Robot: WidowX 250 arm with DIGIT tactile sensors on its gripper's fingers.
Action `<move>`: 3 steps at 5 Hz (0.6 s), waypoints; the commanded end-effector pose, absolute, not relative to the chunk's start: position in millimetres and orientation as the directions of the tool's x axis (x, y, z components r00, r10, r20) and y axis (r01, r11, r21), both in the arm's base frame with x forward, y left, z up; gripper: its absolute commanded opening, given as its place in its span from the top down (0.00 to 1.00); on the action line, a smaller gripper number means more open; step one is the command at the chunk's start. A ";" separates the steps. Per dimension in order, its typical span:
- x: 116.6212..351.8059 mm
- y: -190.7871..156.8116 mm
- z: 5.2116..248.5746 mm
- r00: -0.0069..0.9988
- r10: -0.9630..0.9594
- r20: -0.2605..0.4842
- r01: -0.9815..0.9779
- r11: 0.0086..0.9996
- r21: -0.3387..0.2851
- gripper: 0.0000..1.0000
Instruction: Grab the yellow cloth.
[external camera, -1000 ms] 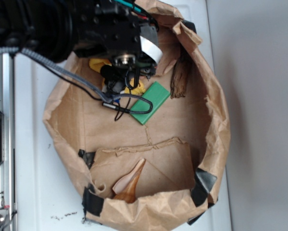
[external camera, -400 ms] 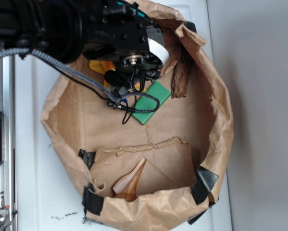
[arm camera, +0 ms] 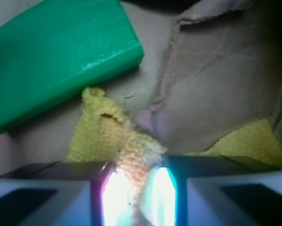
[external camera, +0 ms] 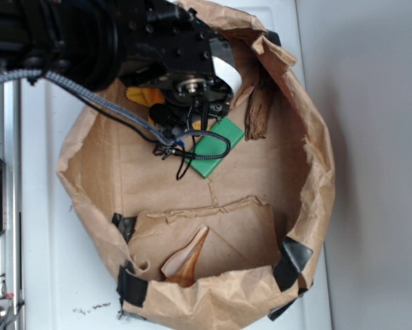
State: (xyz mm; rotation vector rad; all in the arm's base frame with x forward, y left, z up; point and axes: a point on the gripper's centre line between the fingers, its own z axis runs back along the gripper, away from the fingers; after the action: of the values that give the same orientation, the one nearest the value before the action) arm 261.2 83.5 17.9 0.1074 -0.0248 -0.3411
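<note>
The yellow cloth (arm camera: 108,134) is a nubbly knitted rag lying on the brown paper floor just below the green block (arm camera: 56,56). My gripper (arm camera: 138,174) is shut on a raised fold of it, which is pinched between the two glowing pads. A further corner of the cloth shows past a paper flap (arm camera: 216,84) at the right. In the exterior view the arm and gripper (external camera: 190,110) hang over the cloth (external camera: 140,95), so only a small yellow patch shows at the gripper's left.
Everything sits inside a crumpled brown paper bag with a raised rim (external camera: 316,172). The green block (external camera: 216,148) lies right beside the gripper, under its cables. A dark bark-like piece (external camera: 258,110) leans at the back right. A brown-orange pointed shell (external camera: 185,261) lies near the front.
The gripper has shifted a little to the right over the cloth, and its cables now drape further across the green block. Less of the yellow cloth shows in the exterior view.
</note>
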 end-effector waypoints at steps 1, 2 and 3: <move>275.6 104.4 59.6 0.957 -0.275 0.095 0.268 0.960 0.081 1.00; 273.5 104.7 82.1 0.960 -0.256 0.115 0.255 0.967 0.023 1.00; 267.9 101.3 109.1 0.958 -0.254 0.131 0.260 0.965 -0.035 1.00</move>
State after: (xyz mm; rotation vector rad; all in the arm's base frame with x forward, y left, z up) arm 261.0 84.6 88.5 -0.0931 -0.0499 -0.2697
